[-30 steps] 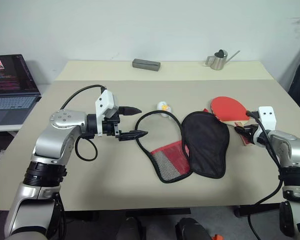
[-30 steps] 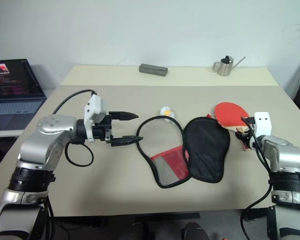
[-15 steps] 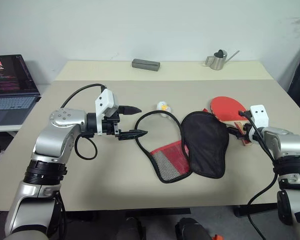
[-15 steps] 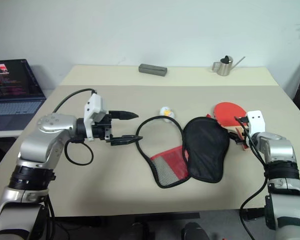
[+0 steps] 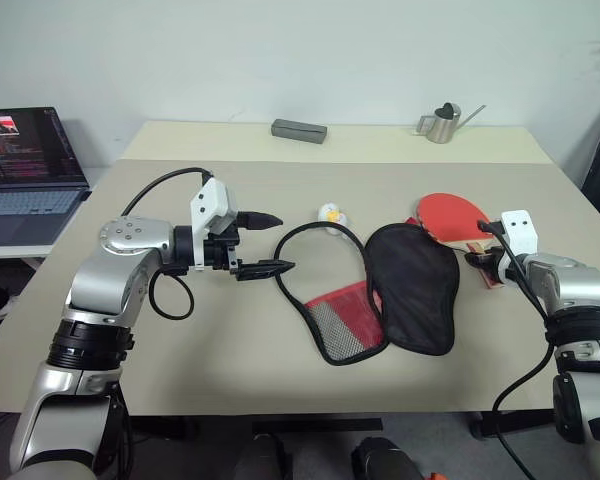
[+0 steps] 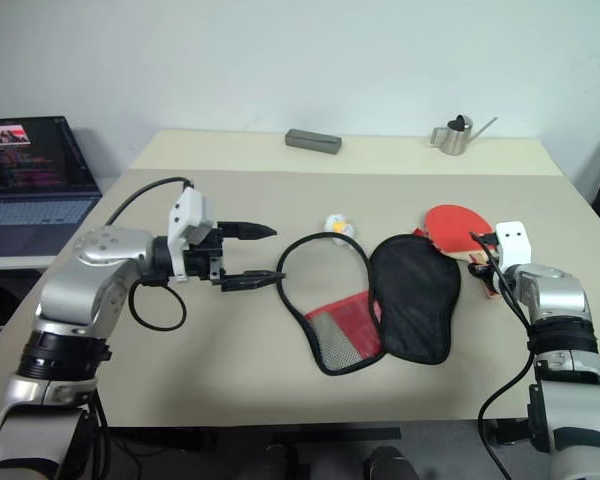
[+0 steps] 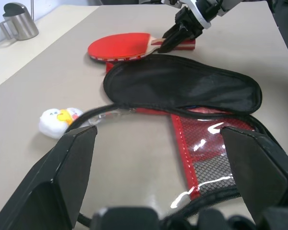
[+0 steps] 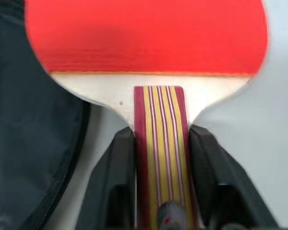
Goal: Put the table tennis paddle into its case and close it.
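Your paddle (image 5: 451,216) lies flat on the table (image 5: 230,360) just beside the unzipped, opened-out case (image 5: 410,285), and in the last second the right claw (image 8: 157,143) has pushed forward and closed its fingers (image 8: 119,158) against both sides of the striped handle (the blade has not lifted yet). That means the pickup is secured, so your next job is carrying it over the case. Your left claw (image 5: 263,243) still hangs wide open and empty by the case's far rim.
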